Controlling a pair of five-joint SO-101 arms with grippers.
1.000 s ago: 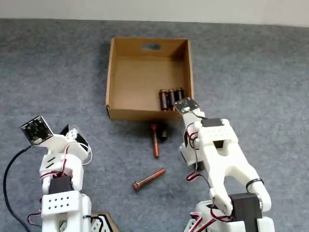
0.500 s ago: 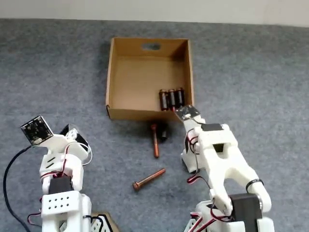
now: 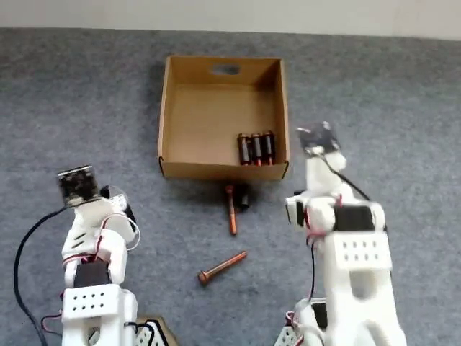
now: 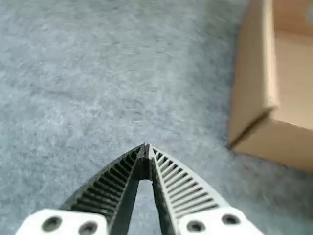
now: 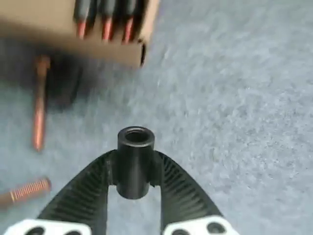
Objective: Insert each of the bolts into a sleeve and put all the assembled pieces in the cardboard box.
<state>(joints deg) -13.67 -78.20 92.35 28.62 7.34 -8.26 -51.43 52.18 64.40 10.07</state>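
Stubby black sleeve [image 5: 133, 166]; coppery threaded bolts [image 3: 222, 266]

Box [image 3: 165, 115] — 3 assembled pcs [image 3: 256, 148] inside.

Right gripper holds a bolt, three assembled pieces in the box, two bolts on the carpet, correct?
No: the right gripper holds a black sleeve, not a bolt, per the right wrist view. Three pieces in the box, two loose bolts: correct.
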